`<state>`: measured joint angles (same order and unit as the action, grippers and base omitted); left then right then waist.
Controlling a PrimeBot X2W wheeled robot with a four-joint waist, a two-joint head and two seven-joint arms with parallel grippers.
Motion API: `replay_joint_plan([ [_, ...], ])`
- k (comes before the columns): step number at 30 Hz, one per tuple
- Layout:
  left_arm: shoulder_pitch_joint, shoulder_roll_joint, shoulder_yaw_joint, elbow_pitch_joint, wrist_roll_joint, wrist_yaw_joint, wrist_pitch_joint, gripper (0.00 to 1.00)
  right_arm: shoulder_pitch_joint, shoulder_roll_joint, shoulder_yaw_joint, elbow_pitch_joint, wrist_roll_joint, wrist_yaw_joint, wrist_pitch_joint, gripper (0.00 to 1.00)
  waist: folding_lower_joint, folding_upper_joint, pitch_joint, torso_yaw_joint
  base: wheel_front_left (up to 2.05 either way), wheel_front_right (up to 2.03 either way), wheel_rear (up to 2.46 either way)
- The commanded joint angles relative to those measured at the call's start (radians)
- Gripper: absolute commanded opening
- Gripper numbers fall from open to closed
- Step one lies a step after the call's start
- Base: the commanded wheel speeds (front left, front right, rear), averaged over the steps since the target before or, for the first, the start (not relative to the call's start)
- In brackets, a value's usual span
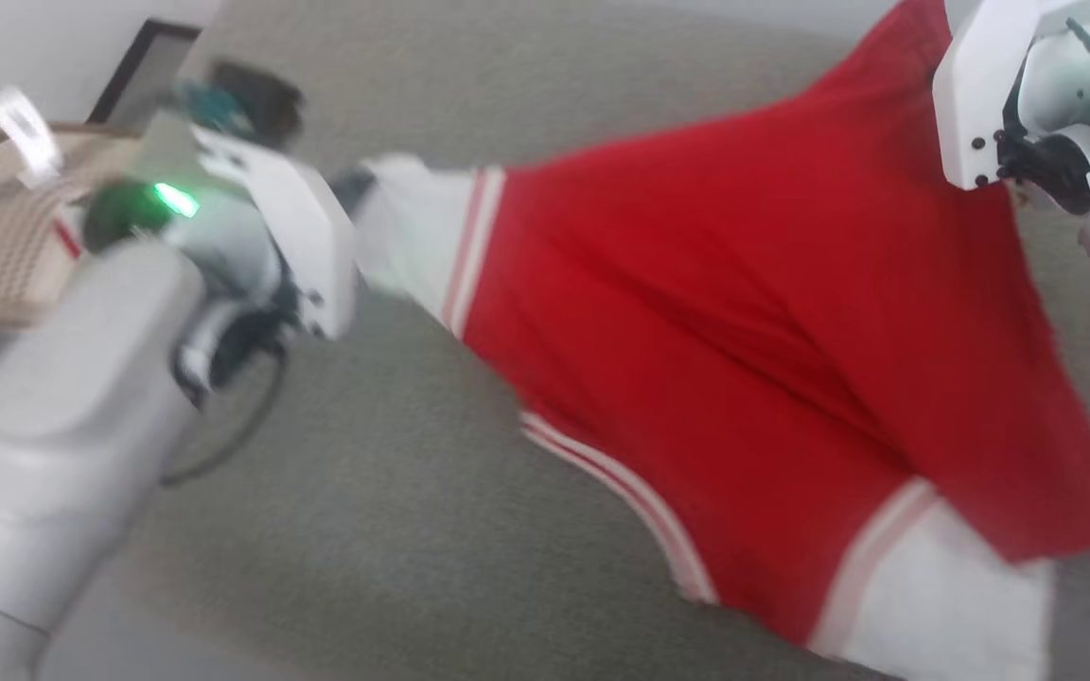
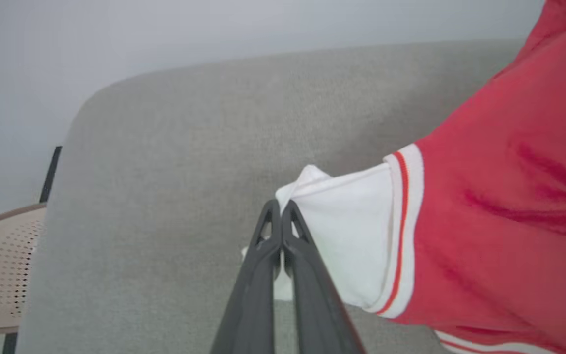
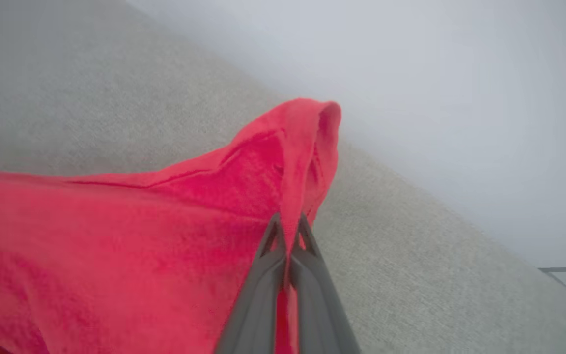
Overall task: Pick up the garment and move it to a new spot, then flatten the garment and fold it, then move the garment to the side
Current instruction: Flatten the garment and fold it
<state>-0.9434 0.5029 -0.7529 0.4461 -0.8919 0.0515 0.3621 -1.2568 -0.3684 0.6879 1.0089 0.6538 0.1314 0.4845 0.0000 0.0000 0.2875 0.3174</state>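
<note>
The red garment (image 1: 744, 312) is stretching across the head view's centre and right, above grey upholstery (image 1: 365, 530). The left gripper (image 2: 281, 207) is pinching its white cuff (image 2: 347, 236), the right gripper (image 3: 288, 226) its red edge.
</note>
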Motion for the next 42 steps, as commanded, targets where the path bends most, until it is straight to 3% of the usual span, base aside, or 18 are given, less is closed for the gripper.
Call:
replay_joint_plan([
  [1,-0.041,0.023,0.013,0.006,0.009,0.004,0.017,0.0,-0.01,-0.012,0.01,-0.022,0.017,-0.001,-0.02,0.0,0.0,0.0,-0.046,-0.059,0.0,0.0,0.0],
  [12,-0.234,0.098,0.058,0.073,0.044,-0.01,0.048,0.0,-0.06,-0.047,0.032,-0.134,0.063,-0.001,-0.07,0.0,0.0,0.0,-0.13,-0.188,0.0,0.0,0.0],
  [23,-0.39,0.099,0.055,0.16,0.089,-0.043,0.031,0.0,-0.107,-0.044,-0.004,-0.177,0.028,-0.001,-0.1,0.0,0.0,0.0,-0.16,-0.273,0.0,0.0,0.0],
  [32,-0.566,0.045,0.071,0.268,0.162,-0.034,-0.128,0.0,-0.21,-0.004,-0.092,-0.064,-0.078,-0.002,-0.233,0.0,0.0,0.0,-0.021,-0.296,0.0,0.0,0.0],
  [42,-0.811,-0.01,0.084,0.423,0.266,-0.005,-0.405,0.0,-0.391,0.05,-0.224,0.132,-0.293,-0.002,-0.568,0.0,0.0,0.0,0.147,-0.295,0.0,0.0,0.0],
])
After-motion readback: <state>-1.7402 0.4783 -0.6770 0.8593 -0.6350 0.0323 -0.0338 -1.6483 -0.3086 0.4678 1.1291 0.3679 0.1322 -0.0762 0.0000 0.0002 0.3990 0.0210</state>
